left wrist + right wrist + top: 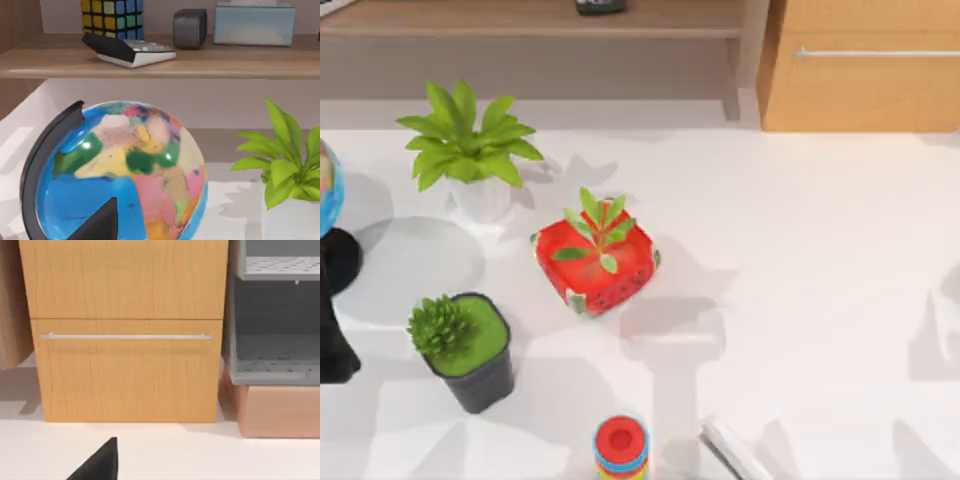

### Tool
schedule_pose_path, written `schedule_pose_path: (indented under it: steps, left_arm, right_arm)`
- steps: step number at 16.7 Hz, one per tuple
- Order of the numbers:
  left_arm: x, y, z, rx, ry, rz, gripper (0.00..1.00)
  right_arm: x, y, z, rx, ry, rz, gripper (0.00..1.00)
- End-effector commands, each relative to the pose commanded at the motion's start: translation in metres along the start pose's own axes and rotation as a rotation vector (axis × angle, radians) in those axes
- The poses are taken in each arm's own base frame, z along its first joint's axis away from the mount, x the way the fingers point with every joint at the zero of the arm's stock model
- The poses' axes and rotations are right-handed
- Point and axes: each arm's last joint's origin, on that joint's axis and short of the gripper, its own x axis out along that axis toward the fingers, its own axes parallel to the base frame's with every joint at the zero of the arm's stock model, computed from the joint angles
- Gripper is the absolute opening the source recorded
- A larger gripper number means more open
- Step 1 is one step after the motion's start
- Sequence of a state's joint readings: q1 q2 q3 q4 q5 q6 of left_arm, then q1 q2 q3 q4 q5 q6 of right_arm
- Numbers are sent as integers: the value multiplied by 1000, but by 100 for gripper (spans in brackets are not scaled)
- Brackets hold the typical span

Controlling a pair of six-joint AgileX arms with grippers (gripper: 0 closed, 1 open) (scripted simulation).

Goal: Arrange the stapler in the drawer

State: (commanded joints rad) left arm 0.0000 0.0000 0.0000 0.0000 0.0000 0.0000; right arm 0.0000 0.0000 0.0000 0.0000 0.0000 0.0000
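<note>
Drawer (127, 371) closed at counter's far right corner; stapler (735, 452) at near edge. Jaw state: cannot tell. Risk: unopened drawer blocks placement.

Red pot (596, 262) with a small green sprig, on the white surface (800, 250). White-potted leafy plant (470, 150): behind it, to its left. Black pot with green succulent (467, 348): in front, to its left. Stack of coloured rings (621, 448), red-topped: straight in front. Globe (120, 175): far to its left. Wooden shelf (160, 57), behind the globe, carries a colour cube (112, 16), calculator (131, 50), grey box (190, 28).
</note>
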Motion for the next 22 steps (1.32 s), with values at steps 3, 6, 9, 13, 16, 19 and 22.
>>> schedule_pose_path:
  steps: [3,6,9,13,16,19,22]
  left_arm:
    - [0,0,0,0,0,0,100]
    - [0,0,0,0,0,0,100]
    - [0,0,0,0,0,0,100]
    - [0,0,0,0,0,0,100]
    - [0,0,0,0,0,0,100]
    - [0,0,0,0,0,0,100]
    - [0,0,0,0,0,0,100]
  right_arm:
    - [0,0,3,-8,-8,0,100]
    - [1,0,29,-85,-75,-1,100]
    - [12,-1,64,-247,-141,-7,100]
    - [58,1,86,-557,-93,-1,100]
    - [98,5,90,-740,-55,20,100]
    - [131,11,89,-875,-52,31,100]
    - [168,20,69,-1035,0,69,100]
